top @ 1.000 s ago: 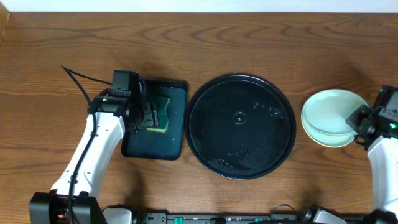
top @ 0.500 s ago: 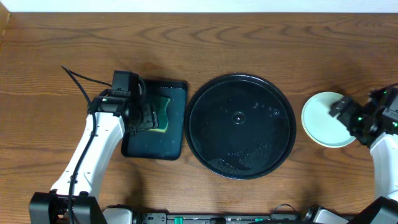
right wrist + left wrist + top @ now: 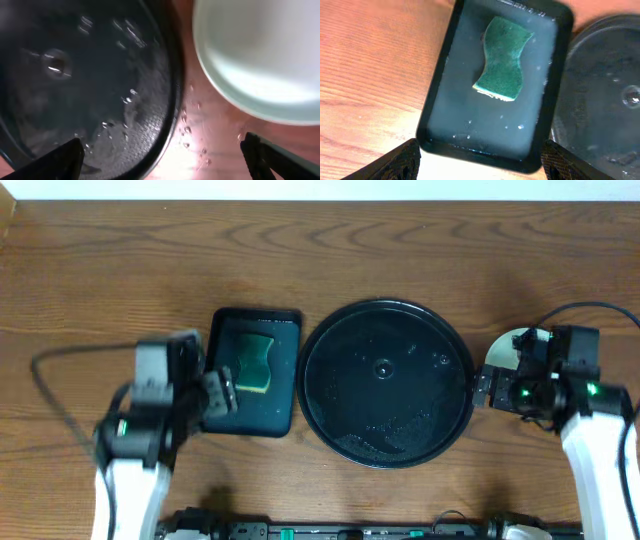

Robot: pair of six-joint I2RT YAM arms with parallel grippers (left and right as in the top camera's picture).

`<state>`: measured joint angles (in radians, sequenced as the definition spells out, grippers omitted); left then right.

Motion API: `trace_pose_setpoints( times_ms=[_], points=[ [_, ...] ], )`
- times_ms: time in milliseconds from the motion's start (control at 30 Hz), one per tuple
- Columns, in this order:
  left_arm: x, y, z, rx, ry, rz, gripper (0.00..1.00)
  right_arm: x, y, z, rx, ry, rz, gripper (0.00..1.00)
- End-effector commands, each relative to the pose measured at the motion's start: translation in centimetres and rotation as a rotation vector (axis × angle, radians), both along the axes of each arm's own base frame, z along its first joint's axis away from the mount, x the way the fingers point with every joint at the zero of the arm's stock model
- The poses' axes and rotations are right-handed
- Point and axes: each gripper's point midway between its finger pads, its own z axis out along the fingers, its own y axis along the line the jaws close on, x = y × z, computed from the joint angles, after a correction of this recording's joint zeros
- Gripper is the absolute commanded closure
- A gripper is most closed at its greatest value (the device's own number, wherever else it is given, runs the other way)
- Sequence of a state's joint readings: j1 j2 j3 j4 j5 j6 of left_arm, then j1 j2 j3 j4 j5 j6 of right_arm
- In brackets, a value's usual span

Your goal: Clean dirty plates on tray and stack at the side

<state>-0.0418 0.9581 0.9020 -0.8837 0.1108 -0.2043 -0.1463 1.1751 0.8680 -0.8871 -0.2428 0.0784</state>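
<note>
The round black tray [image 3: 350,390] lies mid-table, wet, with only water droplets on it. The plates [image 3: 503,348] sit stacked on the wood to its right, mostly hidden under my right arm. In the right wrist view the top plate [image 3: 260,50] looks pale mint-white and clean, beside the tray's rim [image 3: 172,100]. My right gripper [image 3: 483,388] hovers open over the gap between tray and plates, holding nothing. My left gripper [image 3: 221,393] is open and empty at the near left edge of the rectangular tray; its fingertips [image 3: 402,161] frame that tray's near end.
A small rectangular black tray [image 3: 285,415] left of the round one holds a film of water and a green sponge [image 3: 258,362], which also shows in the left wrist view as the sponge [image 3: 502,60]. Water drops [image 3: 187,131] dot the wood between tray and plates.
My right gripper opened, let go of the mint plate onto the stack and moved left toward the round tray. My left arm pulled back from the sponge toward the table's front.
</note>
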Motion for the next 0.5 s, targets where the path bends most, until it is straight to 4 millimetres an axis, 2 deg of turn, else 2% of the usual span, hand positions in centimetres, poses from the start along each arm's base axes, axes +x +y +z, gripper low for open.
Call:
trace_pose_setpoints(
  times_ms=[0, 167, 333, 467],
  points=[
    [-2.5, -0.2, 1.4, -0.022, -0.137, -0.009, 0.22, -0.3, 0.4, 4.8, -0.090, -0.240, 0.070, 0.01],
    [-4.9, -0.1, 4.2, -0.056, -0.342, 0.020, 0.22, -2.3, 0.6, 9.7, -0.123, -0.469, 0.063, 0.01],
    [-6.5, 0.0, 6.7, -0.063, -0.492, 0.017, 0.22, -4.3, 0.9, 13.0, -0.145, -0.625, 0.058, 0.01],
    [-6.7, 0.0, 6.9, -0.064, -0.507, 0.017, 0.22, -5.0, 0.9, 13.2, -0.147, -0.637, 0.057, 0.01]
  ],
)
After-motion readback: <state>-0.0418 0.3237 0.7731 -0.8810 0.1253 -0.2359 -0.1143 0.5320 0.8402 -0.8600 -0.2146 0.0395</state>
